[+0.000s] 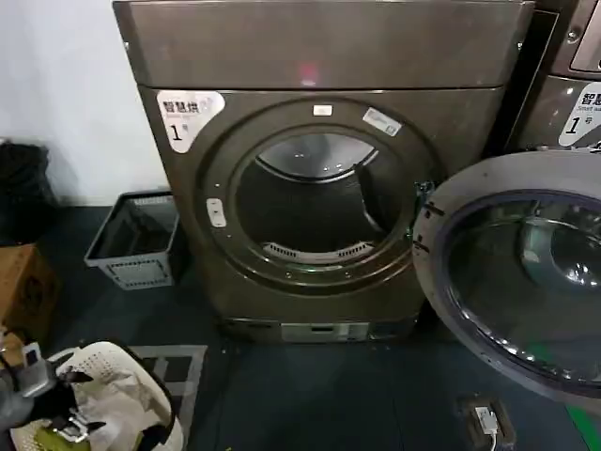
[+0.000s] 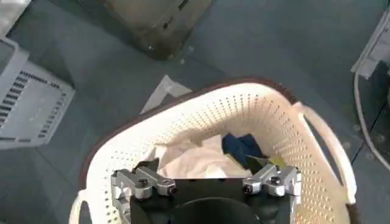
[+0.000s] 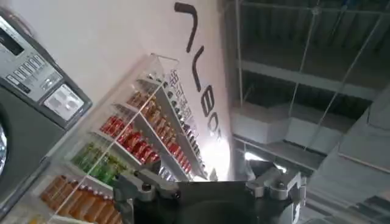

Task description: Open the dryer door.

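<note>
The bronze-grey dryer [image 1: 319, 56] with a white "1" label stands straight ahead, its round drum opening [image 1: 315, 202] uncovered. The dryer door [image 1: 526, 272] is swung wide out to the right on its hinge, grey inner face and dark glass turned toward me. My left gripper [image 1: 56, 404] hangs low at the near left, far from the door, open above a white laundry basket [image 2: 268, 115] of clothes. In its wrist view the left gripper [image 2: 201, 161] holds nothing. My right gripper [image 3: 204, 173] points up at the ceiling and a drinks shelf [image 3: 134, 146], open and empty.
A second, similar machine [image 1: 573, 85] stands right of the dryer, behind the open door. A grey plastic bin [image 1: 136, 240] sits on the floor left of the dryer, a cardboard box [image 1: 23, 287] at the far left. A small device [image 1: 485, 418] lies on the dark floor.
</note>
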{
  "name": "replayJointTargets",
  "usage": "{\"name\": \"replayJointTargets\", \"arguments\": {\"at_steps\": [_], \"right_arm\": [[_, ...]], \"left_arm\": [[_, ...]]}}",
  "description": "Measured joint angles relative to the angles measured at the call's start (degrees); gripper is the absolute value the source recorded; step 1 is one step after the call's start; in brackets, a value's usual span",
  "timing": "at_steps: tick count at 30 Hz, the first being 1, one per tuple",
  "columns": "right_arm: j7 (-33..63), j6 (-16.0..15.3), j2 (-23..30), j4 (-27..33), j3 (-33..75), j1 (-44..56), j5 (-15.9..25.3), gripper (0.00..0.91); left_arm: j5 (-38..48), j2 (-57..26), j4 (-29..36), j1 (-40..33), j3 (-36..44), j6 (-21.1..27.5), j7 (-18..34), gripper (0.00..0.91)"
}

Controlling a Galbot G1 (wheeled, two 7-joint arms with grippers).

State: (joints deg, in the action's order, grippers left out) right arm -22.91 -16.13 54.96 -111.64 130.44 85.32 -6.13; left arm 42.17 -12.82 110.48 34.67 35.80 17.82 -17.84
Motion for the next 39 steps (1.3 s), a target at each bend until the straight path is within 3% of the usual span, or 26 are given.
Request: {"name": "replayJointTargets", "arguments": {"at_steps": [20, 39], "right_arm": [[-0.1, 0.1, 0.0, 0.2, 0.1, 0.0, 0.1, 0.907], [-0.4, 0.3, -0.2, 0.3, 0.5, 0.4, -0.1, 0.907]], "left_arm": [[-1.8, -0.2, -3.4, 1.0, 0.2, 1.3, -1.2, 0.907], [-2.6, -0.4, -2.8, 1.2, 0.4, 2.8, -1.8, 0.907]]}}
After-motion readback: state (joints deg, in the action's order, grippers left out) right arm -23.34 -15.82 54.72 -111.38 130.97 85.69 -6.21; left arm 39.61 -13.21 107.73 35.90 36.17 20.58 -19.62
